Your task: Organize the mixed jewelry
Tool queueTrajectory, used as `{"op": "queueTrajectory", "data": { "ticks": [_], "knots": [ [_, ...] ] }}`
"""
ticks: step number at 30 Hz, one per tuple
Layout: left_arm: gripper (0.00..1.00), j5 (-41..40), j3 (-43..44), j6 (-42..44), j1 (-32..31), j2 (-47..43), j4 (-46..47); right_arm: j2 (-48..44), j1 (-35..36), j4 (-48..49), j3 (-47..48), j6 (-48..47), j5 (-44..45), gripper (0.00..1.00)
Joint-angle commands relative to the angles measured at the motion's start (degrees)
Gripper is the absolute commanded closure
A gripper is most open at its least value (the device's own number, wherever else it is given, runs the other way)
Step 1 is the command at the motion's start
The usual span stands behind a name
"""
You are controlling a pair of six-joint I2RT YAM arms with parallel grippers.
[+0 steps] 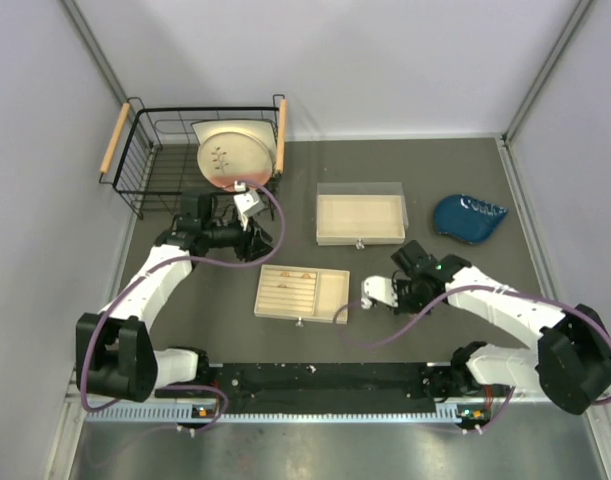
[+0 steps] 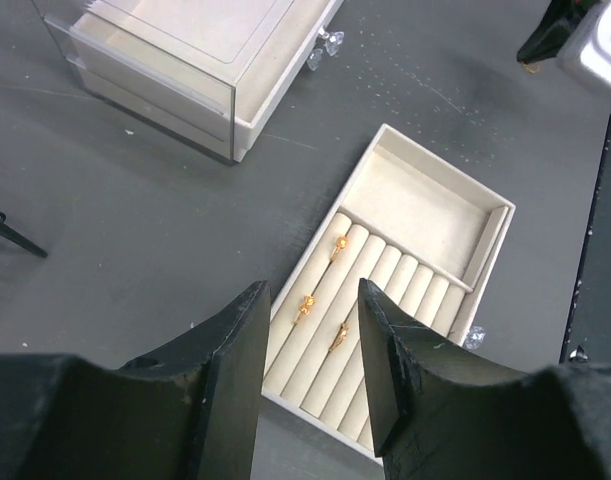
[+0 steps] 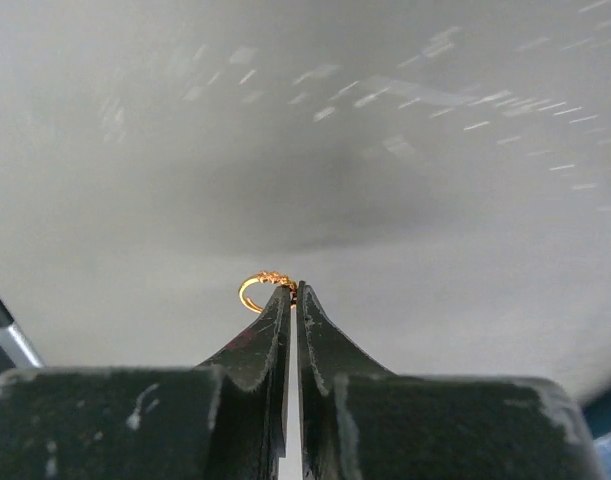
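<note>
Fingers (image 3: pixel 270 340) on the right gripper (image 3: pixel 293 290) are squeezed down to a hairline slit, pinching a gold ring (image 3: pixel 257 288) by its fancy top. So that one's down near the table, just right of the tray (image 1: pixel 330 283). The left gripper (image 2: pixel 313 290) hangs part open with nothing in it, near the tray's far-left corner.

Looks to me like the carry step: ring picked, not yet slotted. The next move would be bringing the ring to the left gripper, which closes on it before the right lets go. It's tiny and held by a sliver, so I'd guess it could twist or pop out.

Containers: the tray's ridged part has three rings (image 2: pixel 305 305) stuck in its grooves, and its plain compartment (image 2: pixel 425 205) is bare. The clear drawer box (image 1: pixel 360 218) sits just beyond, with nothing in it I can make out. There's a blue dish (image 1: pixel 468 215) far right, contents too small to tell. The rack (image 1: pixel 145 160) far left holds a plate (image 1: pixel 230 150).
</note>
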Motion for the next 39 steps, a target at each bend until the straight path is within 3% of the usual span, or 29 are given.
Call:
{"op": "queueTrajectory", "data": {
  "ticks": [1, 6, 9, 14, 17, 21, 25, 31, 39],
  "knots": [
    [0.55, 3.74, 1.48, -2.97, -0.28, -0.18, 4.82, 1.59, -0.64, -0.04, 12.06, 7.92, -6.25, 1.0],
    [0.56, 5.68, 0.6, -9.65, -0.54, -0.09, 10.89, 5.55, -0.64, -1.1, 23.84, 15.13, -9.77, 1.0],
    [0.57, 4.63, -0.71, -19.46, -2.81, -0.79, 18.88, 8.97, -0.64, -1.02, 30.61, 21.11, -11.0, 1.0],
    [0.57, -0.99, -4.67, -31.79, -7.74, -3.07, 35.38, 14.07, -0.64, -0.14, 43.07, 32.71, -15.12, 1.0],
    [0.57, -6.18, -5.29, -36.72, -11.61, -4.22, 39.46, 16.45, -0.64, 1.35, 48.53, 38.51, -18.46, 1.0],
    [0.57, -14.51, -3.62, -39.1, -16.26, -4.66, 40.09, 18.47, -0.55, 4.68, 53.3, 45.11, -19.88, 1.0],
    [0.6, -17.69, -0.99, -43.23, -18.29, -2.56, 40.17, 18.74, 1.47, 7.94, 55.23, 48.28, -13.75, 1.0],
    [0.6, -18.93, 0.6, -49.47, -20.05, 0.44, 42.98, 19.61, 5.86, 9.44, 55.76, 51.17, -2.94, 1.0],
    [0.6, -20.25, 0.95, -49.39, -20.23, 1.05, 42.55, 20.58, 6.39, 9.44, 56.29, 53.46, -0.72, 1.0]
  ]
}}
